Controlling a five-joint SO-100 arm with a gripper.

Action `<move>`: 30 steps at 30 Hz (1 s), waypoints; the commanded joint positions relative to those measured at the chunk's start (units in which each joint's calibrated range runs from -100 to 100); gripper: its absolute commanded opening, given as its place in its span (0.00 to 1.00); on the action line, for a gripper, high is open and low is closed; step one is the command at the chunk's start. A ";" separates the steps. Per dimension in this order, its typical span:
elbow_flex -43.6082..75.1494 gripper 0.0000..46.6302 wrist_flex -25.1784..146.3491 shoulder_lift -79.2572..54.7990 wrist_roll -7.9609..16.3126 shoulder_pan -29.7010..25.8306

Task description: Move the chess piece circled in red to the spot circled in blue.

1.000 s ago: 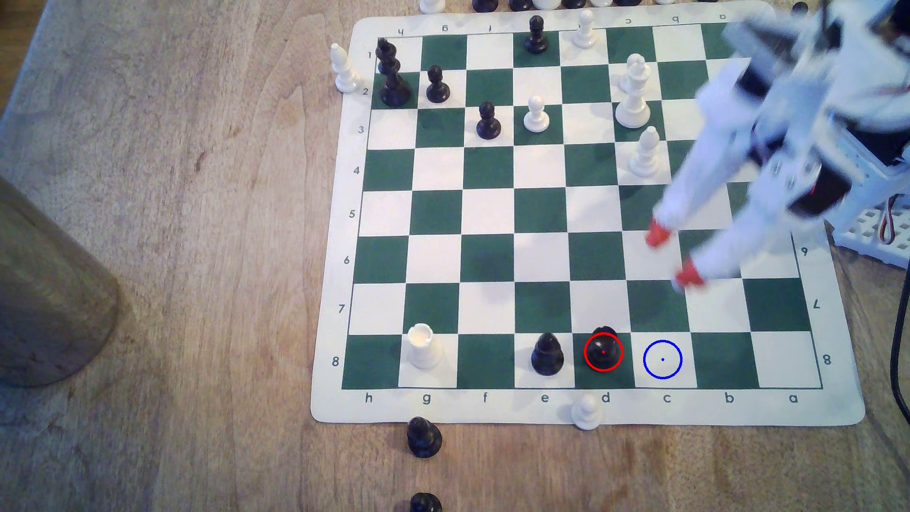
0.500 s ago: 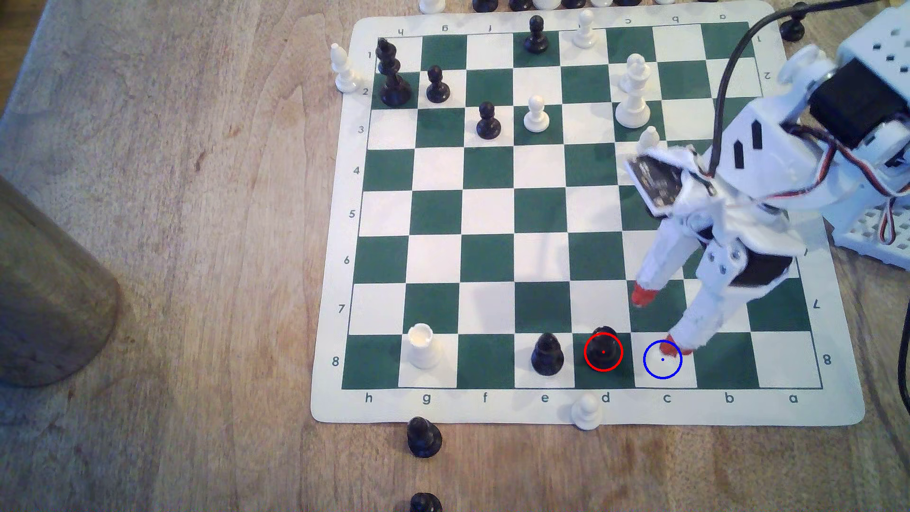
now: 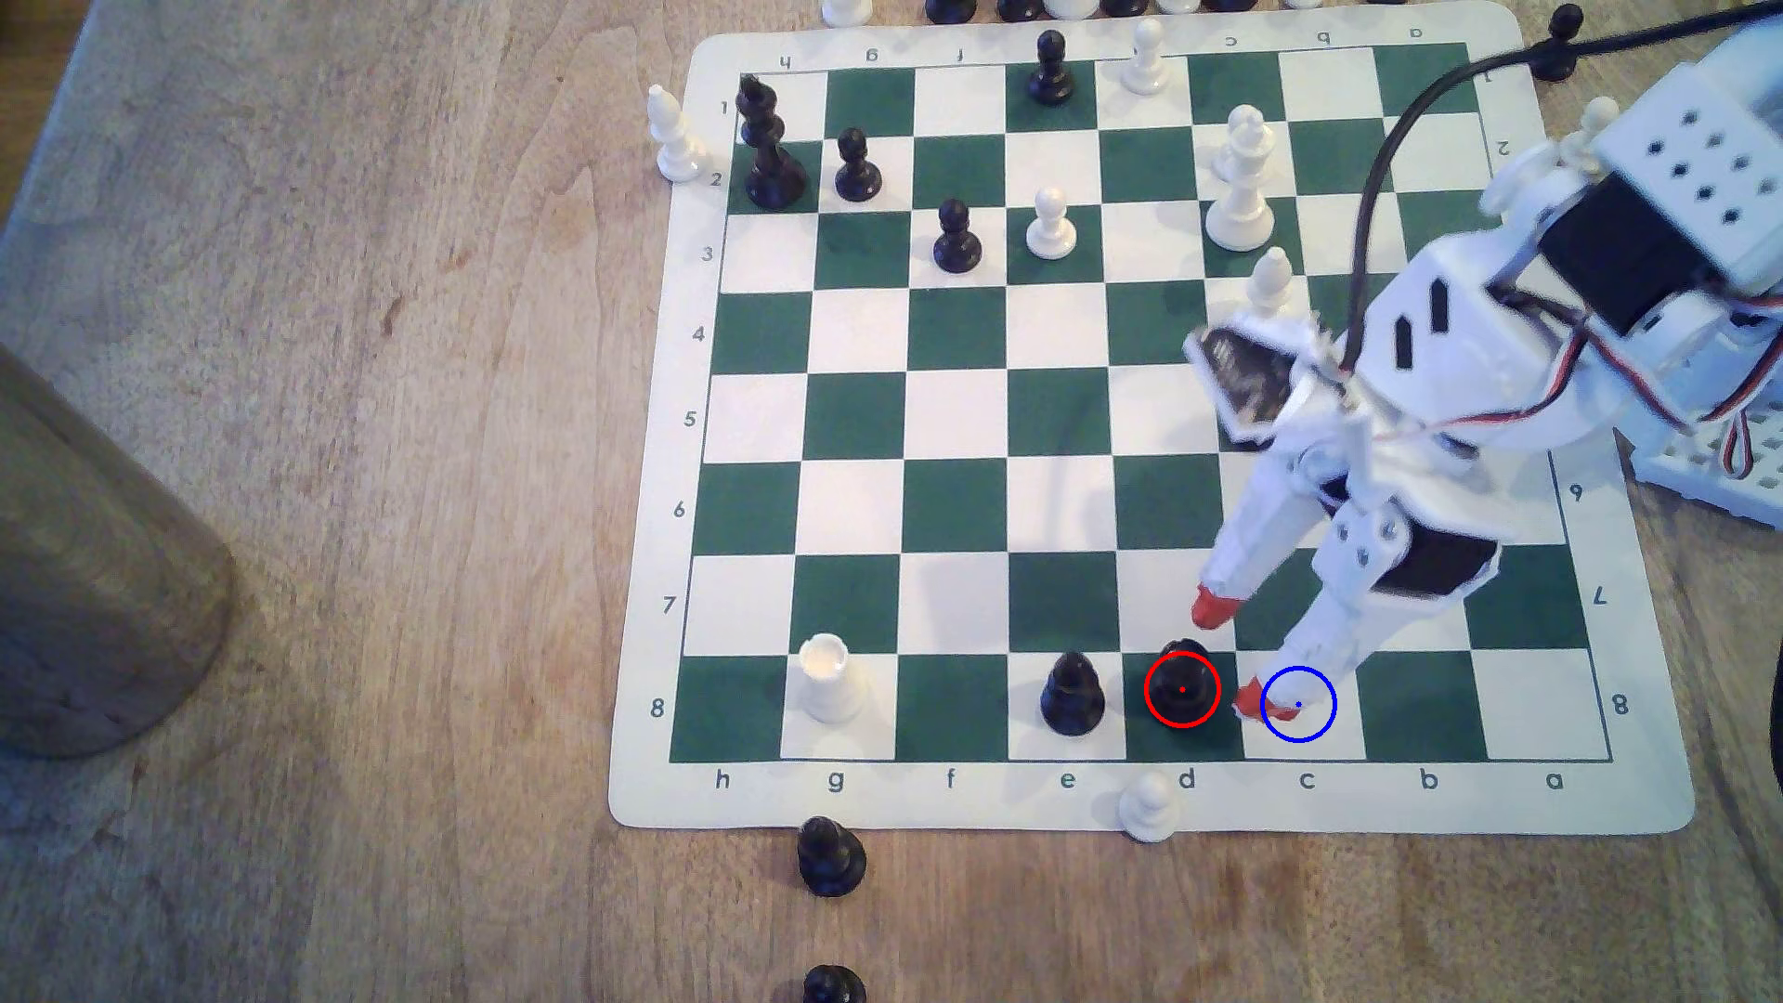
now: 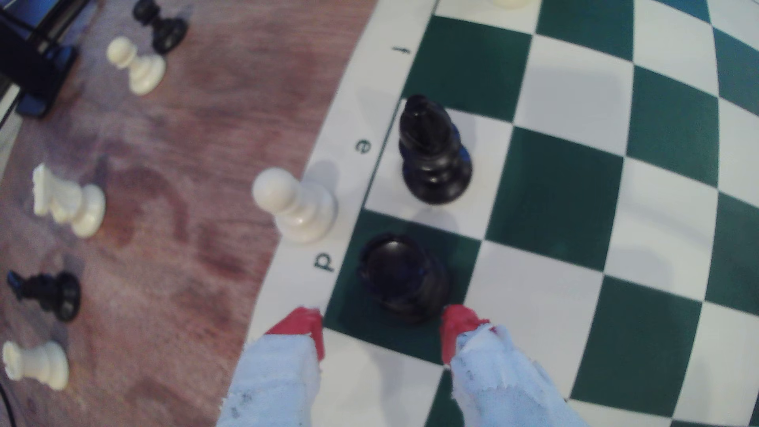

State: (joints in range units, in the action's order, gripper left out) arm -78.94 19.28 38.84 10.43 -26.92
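While the rook (image 3: 1183,680) stands upright on the green d8 square under its red ring, the claw (image 3: 1242,656) hangs over the board (image 3: 666,540) from the exterior view's right, jaws spread wide and holding nothing. One red fingertip (image 3: 1212,608) sits above the rook near the d7/c7 line; the other lies just beside the rook on the exterior view's right, at the edge of the spot (image 3: 1312,718), the cream c8 square with the blue ring. So the rook is close to the gap between the tips but a little to the exterior view's left of it, and apart from both as far as can be told. A black bishop (image 3: 1071,694) stands on e8, just beside the rook on the exterior view's left, and a white rook (image 3: 828,678) on g8. A white pawn (image 3: 1148,805) rests on the board's border below the d file.

From the wrist view the rook (image 4: 404,277) fills the d8 square just ahead of the claw (image 4: 384,322). Both red fingertips (image 4: 458,324) flank its near side; one is very close to the base, though contact cannot be judged, and the other is clearly apart at the square's corner by the letter d. The jaws are wide apart with nothing between them. The bishop (image 4: 431,152) stands on the next square beyond, and the pawn (image 4: 295,203) on the border beside the letters e and d
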 commanded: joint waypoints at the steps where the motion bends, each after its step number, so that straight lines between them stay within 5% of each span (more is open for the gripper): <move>1: 3.51 0.35 -2.74 -2.84 0.05 0.60; 25: 12.31 0.29 -6.26 -13.03 0.88 0.05; 30: 12.67 0.21 -5.44 -13.03 0.68 -0.11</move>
State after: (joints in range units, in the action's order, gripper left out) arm -71.08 13.63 25.51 11.16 -26.70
